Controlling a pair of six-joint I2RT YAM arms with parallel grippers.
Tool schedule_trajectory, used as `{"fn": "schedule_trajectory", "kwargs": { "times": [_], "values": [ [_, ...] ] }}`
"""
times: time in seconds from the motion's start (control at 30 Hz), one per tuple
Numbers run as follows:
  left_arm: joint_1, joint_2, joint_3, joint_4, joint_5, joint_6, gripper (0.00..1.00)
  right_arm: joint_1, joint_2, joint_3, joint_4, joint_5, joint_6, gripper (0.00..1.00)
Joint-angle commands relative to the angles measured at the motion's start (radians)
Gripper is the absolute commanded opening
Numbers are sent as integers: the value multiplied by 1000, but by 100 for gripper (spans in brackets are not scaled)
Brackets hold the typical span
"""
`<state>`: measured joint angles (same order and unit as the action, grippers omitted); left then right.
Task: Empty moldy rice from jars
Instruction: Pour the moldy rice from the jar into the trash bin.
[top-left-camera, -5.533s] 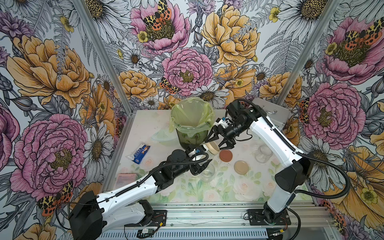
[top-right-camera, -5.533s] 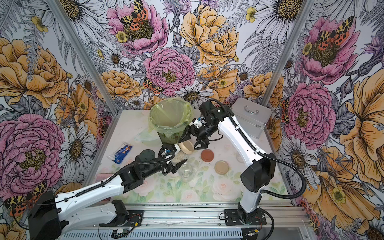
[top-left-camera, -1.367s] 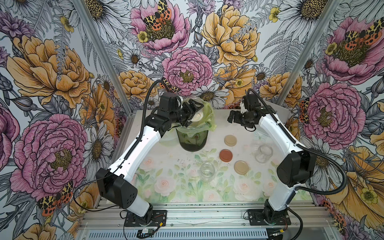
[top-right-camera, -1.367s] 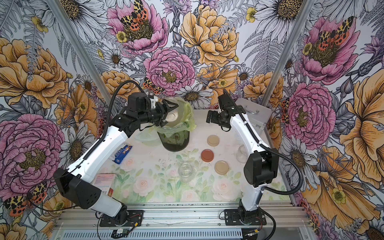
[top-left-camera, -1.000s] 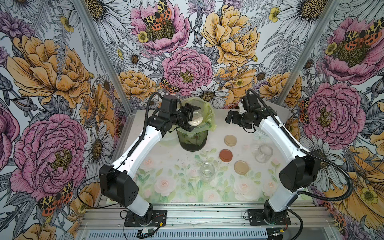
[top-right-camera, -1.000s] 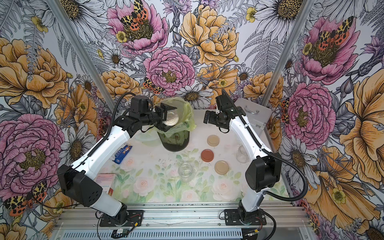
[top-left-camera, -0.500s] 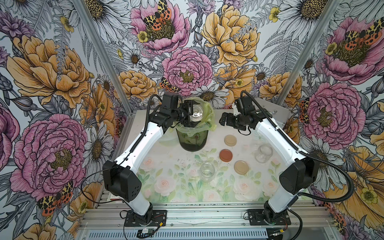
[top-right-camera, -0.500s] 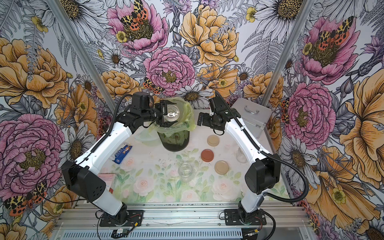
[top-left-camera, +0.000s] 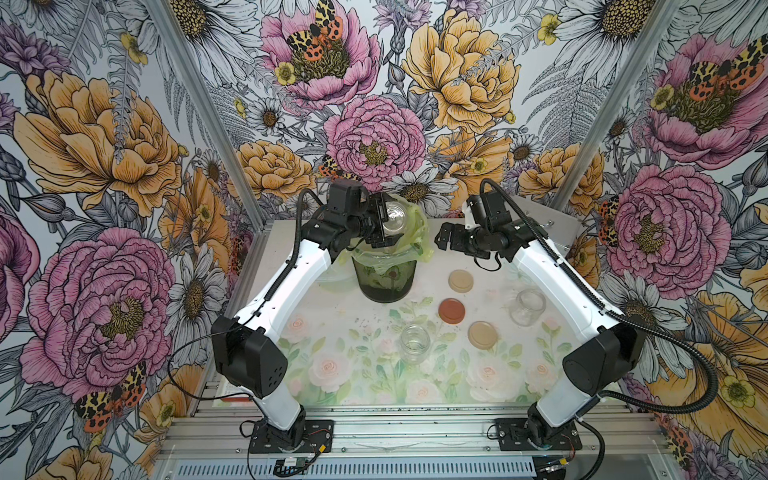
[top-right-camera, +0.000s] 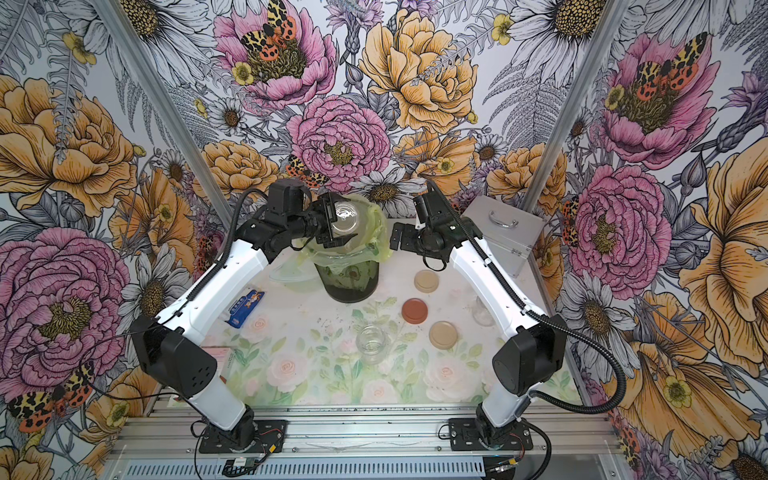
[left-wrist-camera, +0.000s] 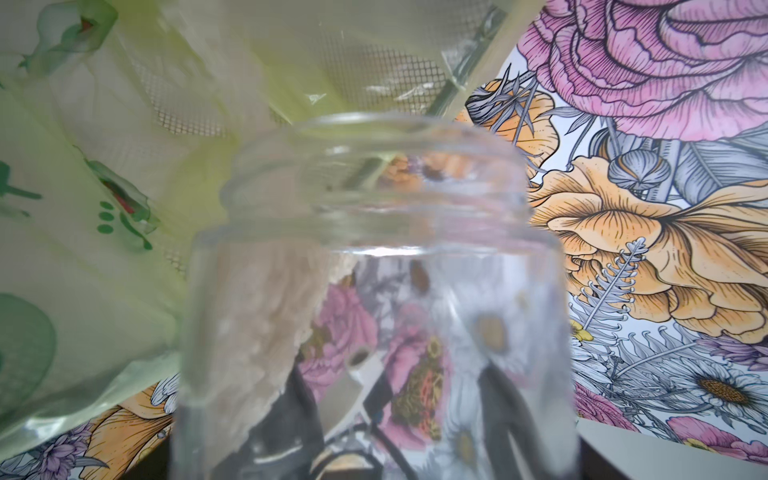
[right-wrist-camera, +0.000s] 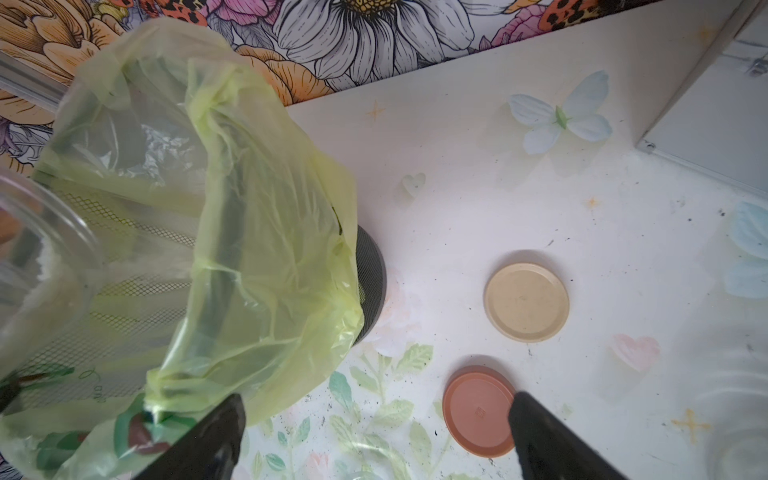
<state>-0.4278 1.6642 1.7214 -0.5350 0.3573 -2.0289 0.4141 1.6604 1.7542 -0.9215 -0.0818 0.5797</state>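
Observation:
My left gripper (top-left-camera: 380, 226) is shut on a clear glass jar (top-left-camera: 392, 216), held upside down above the mouth of the dark bin (top-left-camera: 384, 278) with its yellow-green bag. In the left wrist view a clump of pale moldy rice (left-wrist-camera: 257, 324) clings to one side of the jar (left-wrist-camera: 374, 257), whose mouth points at the bag. My right gripper (top-left-camera: 442, 241) hangs open and empty just right of the bin, above the table. Two more jars (top-left-camera: 414, 344) (top-left-camera: 527, 306) stand upright without lids and look empty.
Three lids lie on the table right of the bin: beige (top-left-camera: 460, 280), reddish-brown (top-left-camera: 452, 311), beige (top-left-camera: 482, 334). A metal case (top-right-camera: 503, 232) sits at the back right. A blue packet (top-right-camera: 245, 307) lies under the left arm.
The left gripper has turned the jar upside down over the bin. The right gripper has moved left toward the bin, still open.

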Motion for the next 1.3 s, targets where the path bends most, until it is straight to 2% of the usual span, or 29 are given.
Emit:
{"fn": "schedule_trajectory", "kwargs": {
  "times": [0.0, 0.2, 0.5, 0.6, 0.67, 0.77, 0.9, 1.13, 1.27],
  "values": [
    [10, -22, 43, 66, -74, -204, 0, 18, -46, 46, 31, 27, -4, 99],
    [15, -36, 40, 55, -147, -264, 0, 56, -54, 70, 31, 52, -14, 100],
    [18, -31, 49, 58, -127, -286, 0, 94, -50, 76, 32, 87, -12, 100],
    [21, -29, 58, 58, -98, -251, 0, 98, -42, 86, 31, 89, -13, 99],
    [23, -18, 76, 56, -53, -198, 0, 98, -35, 97, 32, 87, -17, 99],
    [28, 6, 90, 56, 76, -115, 0, 98, -24, 122, 31, 82, -27, 100],
    [44, -9, 31, 28, 240, 6, 0, 95, -3, 168, 31, 61, -37, 100],
    [150, -44, 13, -259, 443, 321, 0, 93, 49, 258, 32, 5, -21, 100],
    [170, -22, 62, -369, 524, 422, 0, 94, 91, 301, 48, -57, -11, 100]
  ]
}}
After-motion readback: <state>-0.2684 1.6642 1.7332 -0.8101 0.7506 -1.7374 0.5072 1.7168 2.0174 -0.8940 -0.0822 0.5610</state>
